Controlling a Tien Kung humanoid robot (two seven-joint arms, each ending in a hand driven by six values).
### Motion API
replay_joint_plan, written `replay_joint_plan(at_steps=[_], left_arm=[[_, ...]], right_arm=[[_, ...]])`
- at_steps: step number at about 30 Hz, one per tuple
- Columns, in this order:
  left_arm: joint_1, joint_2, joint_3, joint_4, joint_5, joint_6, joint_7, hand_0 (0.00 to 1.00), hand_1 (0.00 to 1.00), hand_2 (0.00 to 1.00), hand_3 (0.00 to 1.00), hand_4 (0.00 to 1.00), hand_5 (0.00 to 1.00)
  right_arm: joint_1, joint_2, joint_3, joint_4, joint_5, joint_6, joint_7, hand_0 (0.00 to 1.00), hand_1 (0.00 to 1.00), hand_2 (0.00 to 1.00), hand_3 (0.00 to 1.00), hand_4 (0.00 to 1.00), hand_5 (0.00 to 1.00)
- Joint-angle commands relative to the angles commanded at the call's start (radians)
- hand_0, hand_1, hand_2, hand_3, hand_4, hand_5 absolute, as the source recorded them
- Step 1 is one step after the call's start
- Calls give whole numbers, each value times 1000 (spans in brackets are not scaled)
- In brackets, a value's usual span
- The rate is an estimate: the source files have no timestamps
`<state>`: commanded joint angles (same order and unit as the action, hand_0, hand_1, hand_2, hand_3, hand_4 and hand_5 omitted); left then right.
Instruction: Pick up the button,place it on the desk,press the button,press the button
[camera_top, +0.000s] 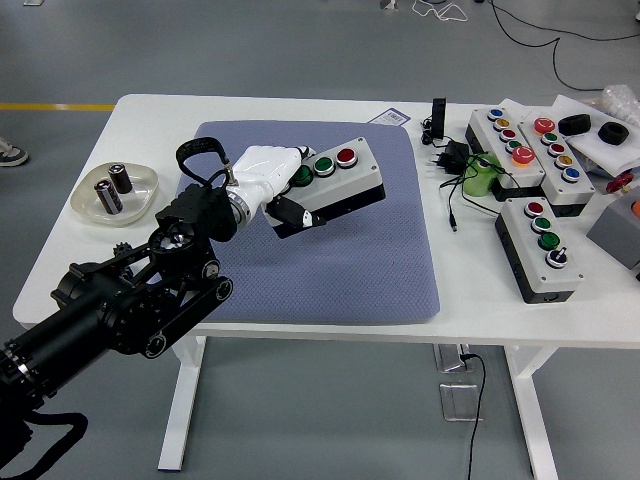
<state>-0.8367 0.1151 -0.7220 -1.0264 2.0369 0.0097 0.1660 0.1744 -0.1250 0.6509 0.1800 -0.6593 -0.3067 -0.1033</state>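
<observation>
button boxes: four are showing, one (335, 180) over the blue mat, three at the right (508, 135) (556, 145) (541, 245)
batteries in the bowl (137, 195): two (108, 196) (122, 180)
mats: one (340, 260)
robot hands: one (265, 180)

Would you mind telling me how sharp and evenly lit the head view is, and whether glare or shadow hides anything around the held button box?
Head view: even, diffuse light, with no glare on the white table. The button box in the left robot hand is slightly soft, yet its green and red buttons read clearly. A faint shadow lies on the blue mat beneath it, hiding nothing. The boxes at right are sharp.
</observation>
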Motion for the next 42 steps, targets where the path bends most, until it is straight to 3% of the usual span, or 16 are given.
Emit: replay_joint_plan(at_steps=[4, 8, 12, 21, 27, 28, 33, 34, 42], left_arm=[[-11, 37, -10, -39, 1, -105, -91, 188, 143, 119, 230, 355, 2], [-24, 57, 3, -45, 18, -141, -127, 188, 143, 119, 230, 355, 2], [-30, 54, 33, -13, 48, -139, -131, 199, 157, 127, 239, 372, 2], [-14, 29, 85, 77, 69, -85, -142, 209, 159, 128, 239, 381, 2], [-9, 25, 90, 89, 64, -72, -147, 218, 167, 135, 243, 402, 2], [-9, 26, 91, 90, 64, -67, -151, 216, 244, 209, 312, 438, 2], [-7, 33, 108, 95, 74, -42, -167, 216, 244, 209, 312, 438, 2], [-7, 34, 111, 98, 80, -39, -171, 225, 296, 273, 357, 451, 2], [-18, 35, 134, 98, 116, -27, -184, 233, 324, 315, 373, 447, 2]], right_arm=[[0, 0, 4, 0, -3, 0, 0, 650, 566, 599, 640, 254, 260], [0, 0, 3, 0, -1, 0, 0, 650, 566, 599, 640, 254, 260], [0, 1, 3, 0, -2, -1, -2, 650, 566, 599, 639, 254, 260], [-1, 2, 0, 0, 1, 0, -3, 649, 566, 599, 640, 256, 258], [-3, 1, 1, 0, -3, 1, -4, 650, 566, 599, 639, 256, 258], [-4, 1, 0, 0, -2, 1, -4, 650, 566, 599, 640, 256, 258], [-5, 1, 0, 0, -3, 3, -5, 650, 566, 599, 640, 256, 258], [-5, 1, 0, 0, -3, 3, -5, 650, 566, 599, 640, 257, 258], [-7, 1, 0, 0, -3, 3, -5, 650, 566, 600, 640, 257, 258]])
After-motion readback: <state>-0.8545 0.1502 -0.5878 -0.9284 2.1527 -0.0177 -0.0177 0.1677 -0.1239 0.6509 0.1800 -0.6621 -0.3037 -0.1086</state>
